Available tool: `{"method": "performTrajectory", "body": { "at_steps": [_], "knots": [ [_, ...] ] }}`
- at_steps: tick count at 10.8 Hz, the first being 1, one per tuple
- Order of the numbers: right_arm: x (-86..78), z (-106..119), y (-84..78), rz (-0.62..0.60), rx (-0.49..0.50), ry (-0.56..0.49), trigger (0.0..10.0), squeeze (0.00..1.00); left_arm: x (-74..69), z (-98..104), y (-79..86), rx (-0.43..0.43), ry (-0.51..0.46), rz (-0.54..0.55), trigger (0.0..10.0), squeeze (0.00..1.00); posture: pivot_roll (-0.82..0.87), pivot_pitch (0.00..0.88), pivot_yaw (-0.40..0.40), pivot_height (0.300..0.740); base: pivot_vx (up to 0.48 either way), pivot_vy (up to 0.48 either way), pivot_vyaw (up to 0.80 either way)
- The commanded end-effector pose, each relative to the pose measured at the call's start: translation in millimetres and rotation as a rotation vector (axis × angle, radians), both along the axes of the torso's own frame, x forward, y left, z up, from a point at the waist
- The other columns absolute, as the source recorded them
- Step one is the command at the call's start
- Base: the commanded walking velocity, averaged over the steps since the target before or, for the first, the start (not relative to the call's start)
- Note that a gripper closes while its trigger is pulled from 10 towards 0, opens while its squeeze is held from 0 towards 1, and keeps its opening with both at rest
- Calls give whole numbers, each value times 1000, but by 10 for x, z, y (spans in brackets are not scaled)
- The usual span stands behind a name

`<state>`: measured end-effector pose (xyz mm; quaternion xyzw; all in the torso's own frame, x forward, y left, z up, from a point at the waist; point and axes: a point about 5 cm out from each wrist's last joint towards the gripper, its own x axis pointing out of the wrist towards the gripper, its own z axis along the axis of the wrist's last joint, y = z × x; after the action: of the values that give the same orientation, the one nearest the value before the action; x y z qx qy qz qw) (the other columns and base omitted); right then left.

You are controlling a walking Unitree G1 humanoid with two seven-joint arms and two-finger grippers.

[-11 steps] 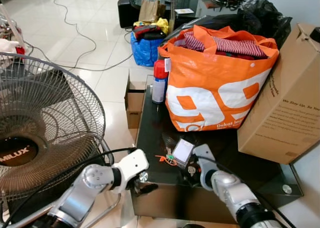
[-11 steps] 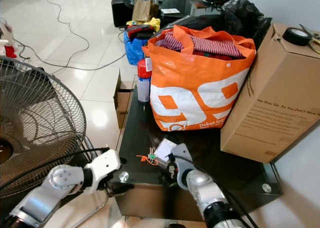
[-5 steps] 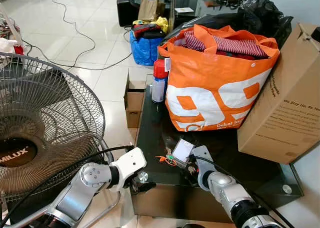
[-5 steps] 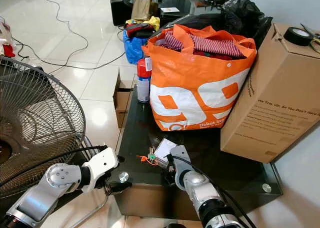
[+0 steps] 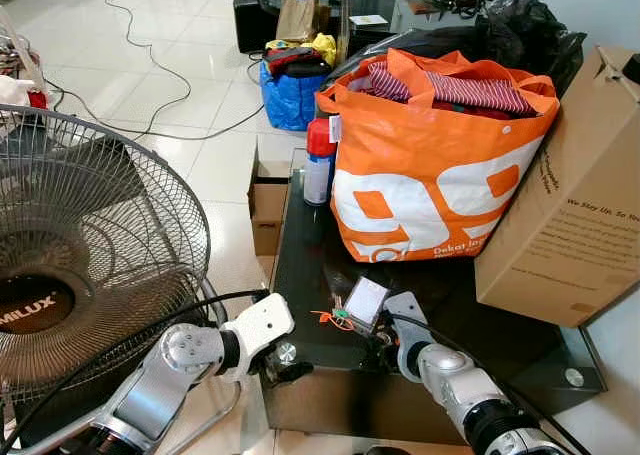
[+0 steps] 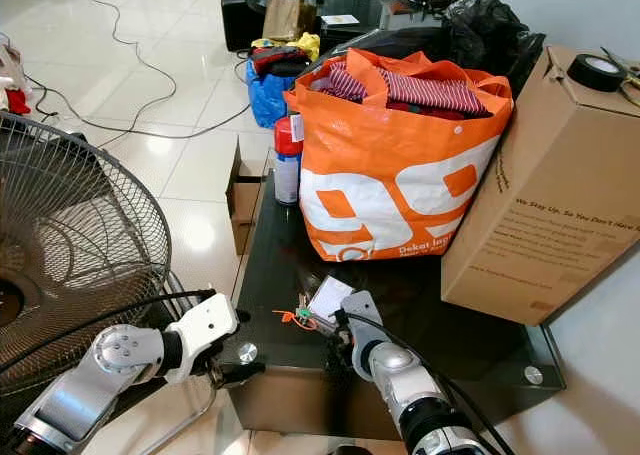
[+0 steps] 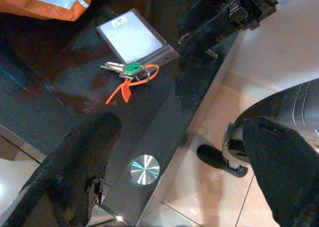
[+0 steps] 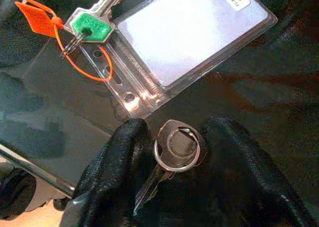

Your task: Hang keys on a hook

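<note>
On the black glass table (image 5: 310,265) lies a bunch of keys (image 5: 335,318) with a green head and an orange tag (image 8: 37,20), beside a clear card sleeve (image 8: 189,32). Just in front of the sleeve, a separate silver key on a ring (image 8: 178,149) rests on the glass. My right gripper (image 8: 175,131) is down on the table, and its black fingers (image 8: 124,152) press against both sides of that ring. My left gripper (image 7: 182,127) hovers open at the table's front left corner, short of the green keys (image 7: 132,70).
An orange shopping bag (image 5: 430,165) full of clothes, a cardboard box (image 5: 565,205) and a spray can (image 5: 319,163) crowd the back of the table. A large fan (image 5: 90,265) stands close on the left. A small open carton (image 5: 268,205) and cables lie on the tiled floor.
</note>
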<state>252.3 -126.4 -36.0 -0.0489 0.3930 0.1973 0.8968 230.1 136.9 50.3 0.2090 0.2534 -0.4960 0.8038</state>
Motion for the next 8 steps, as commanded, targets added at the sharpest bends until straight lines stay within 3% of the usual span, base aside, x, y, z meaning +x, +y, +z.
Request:
{"method": "performTrajectory", "body": {
  "at_steps": [1,8],
  "knots": [
    [38,26,-42,17,-22,-17,0,0,19,33,-16,-15,4,-3,10000,0,-108,0,-52,740,0,0,0],
    [38,28,-66,39,-30,-20,0,0,25,23,-31,-19,12,-10,10000,0,-114,0,-53,740,0,0,0]
  ]
}}
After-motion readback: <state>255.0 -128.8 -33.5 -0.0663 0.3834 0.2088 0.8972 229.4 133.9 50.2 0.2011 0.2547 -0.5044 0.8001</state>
